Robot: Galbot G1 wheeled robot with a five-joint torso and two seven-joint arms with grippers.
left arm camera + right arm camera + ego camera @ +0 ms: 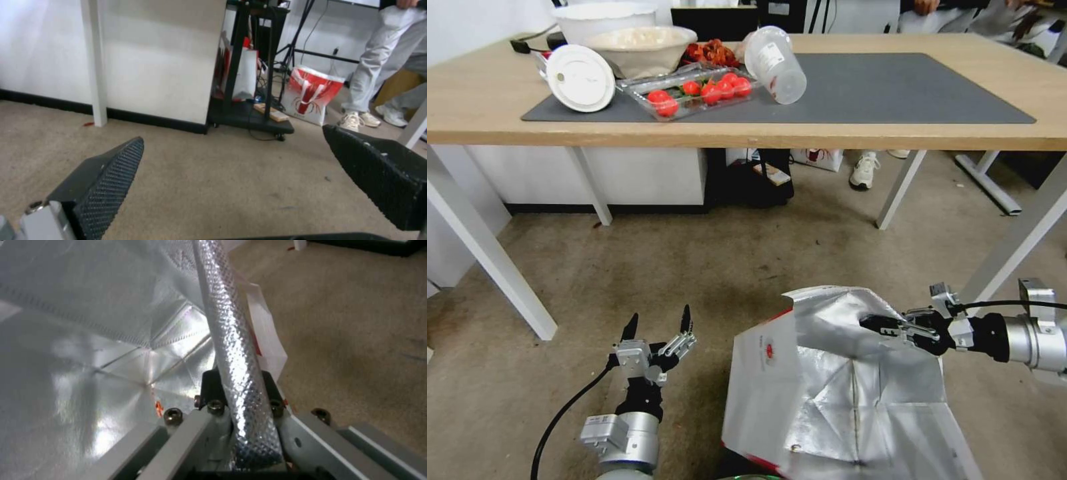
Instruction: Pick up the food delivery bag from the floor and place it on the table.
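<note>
**Right gripper clamped on the bag's rim, left gripper open beside it**

At the left of the head view, the left gripper (657, 327) hangs low over the floor (707, 267), its two black fingers spread well apart and pointing toward the table (894, 127). It holds nothing and stands apart from the food delivery bag (800, 400), which lies just to its right. In the left wrist view the same fingers (106, 180) are wide open over bare carpet, facing a white table leg (94, 63) and a dark rack (249, 83), with a second red-and-white bag (311, 96) well beyond.

The food delivery bag sits low in the middle of the head view, mouth open upward so its silver foil lining shows, the white side with the small round red logo (770, 351) turned toward the left gripper. It is below and in front of the table edge, not on the tabletop.

From the right, the right gripper (887, 327) reaches in sideways to the bag's upper far edge. Its fingers are closed on the foil-lined rim; the right wrist view shows that rim as a folded foil strip (236, 373) running between the closed jaws, with the bag's interior to one side and carpet to the other.

On the table's dark grey mat (894, 87) stand bowls (634, 40), a round white lid (580, 77), a clear tray of tomatoes (694, 90) and a tipped plastic cup (775, 63).
</note>
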